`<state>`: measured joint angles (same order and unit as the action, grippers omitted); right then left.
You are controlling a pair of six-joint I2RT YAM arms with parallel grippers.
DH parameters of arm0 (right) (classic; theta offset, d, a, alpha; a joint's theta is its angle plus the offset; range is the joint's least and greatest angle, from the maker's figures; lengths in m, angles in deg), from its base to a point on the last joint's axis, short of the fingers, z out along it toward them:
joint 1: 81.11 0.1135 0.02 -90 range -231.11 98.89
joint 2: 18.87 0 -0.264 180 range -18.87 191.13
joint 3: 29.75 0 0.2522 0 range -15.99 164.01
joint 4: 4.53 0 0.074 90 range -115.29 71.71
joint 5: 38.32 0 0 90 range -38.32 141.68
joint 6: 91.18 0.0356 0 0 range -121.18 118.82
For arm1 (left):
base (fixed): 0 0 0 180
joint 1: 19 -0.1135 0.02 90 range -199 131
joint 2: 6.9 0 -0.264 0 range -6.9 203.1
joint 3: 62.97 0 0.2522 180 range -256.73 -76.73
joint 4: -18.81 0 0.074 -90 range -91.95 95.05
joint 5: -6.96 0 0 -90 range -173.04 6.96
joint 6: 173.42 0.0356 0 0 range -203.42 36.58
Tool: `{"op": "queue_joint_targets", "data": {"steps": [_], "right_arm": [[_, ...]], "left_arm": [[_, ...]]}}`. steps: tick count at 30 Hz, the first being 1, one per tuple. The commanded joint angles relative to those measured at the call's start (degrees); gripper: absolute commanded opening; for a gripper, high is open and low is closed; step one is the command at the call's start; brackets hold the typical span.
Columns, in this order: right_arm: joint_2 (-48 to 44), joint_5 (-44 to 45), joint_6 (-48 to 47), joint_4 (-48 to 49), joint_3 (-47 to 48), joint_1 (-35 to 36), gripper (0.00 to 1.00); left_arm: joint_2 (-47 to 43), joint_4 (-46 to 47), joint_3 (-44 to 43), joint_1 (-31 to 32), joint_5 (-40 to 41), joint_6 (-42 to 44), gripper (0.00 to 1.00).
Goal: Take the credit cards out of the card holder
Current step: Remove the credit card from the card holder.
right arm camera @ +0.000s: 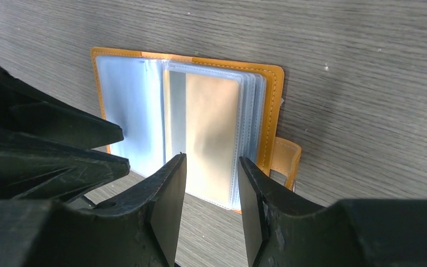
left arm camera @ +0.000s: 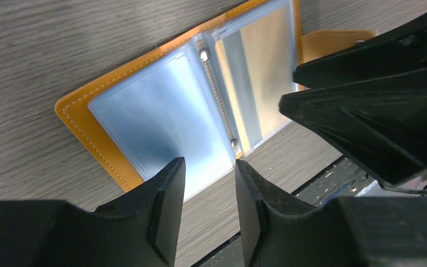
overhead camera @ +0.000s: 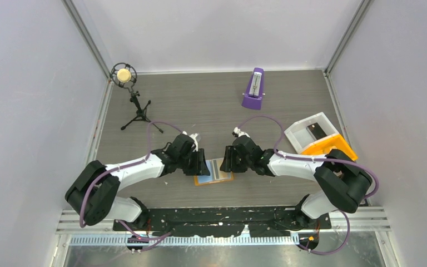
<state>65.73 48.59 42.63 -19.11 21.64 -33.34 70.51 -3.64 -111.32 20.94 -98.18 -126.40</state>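
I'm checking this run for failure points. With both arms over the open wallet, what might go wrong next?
1. Both sets of jaws hang open, crowded over the small wallet; they may bump each other.
2. The cards sit inside glossy clear sleeves; a pinch may catch sleeve instead of card and lift the whole wallet.
3. Neither arm seems to pin the wallet to the table, so it may slide.
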Motion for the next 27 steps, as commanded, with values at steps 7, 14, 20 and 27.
{"op": "queue_joint_targets", "data": {"steps": [7,14,20,27], "right_arm": [[0.6,-3.7,1.6,5.8,-2.1,-1.4,0.46],[0.2,-5.7,2.6,7.3,-2.0,-1.4,0.47],[-1.1,-6.4,1.1,6.6,-1.5,-1.4,0.46],[-3.0,-5.7,0.7,4.4,-1.0,-1.4,0.47]], "left_arm": [[1.6,1.8,1.9,-0.1,2.3,1.7,0.39],[1.8,2.5,2.8,-0.1,2.5,1.6,0.39],[2.0,3.6,3.4,-0.1,2.1,1.1,0.39],[1.8,3.7,3.5,-0.1,2.0,1.2,0.39]]}}
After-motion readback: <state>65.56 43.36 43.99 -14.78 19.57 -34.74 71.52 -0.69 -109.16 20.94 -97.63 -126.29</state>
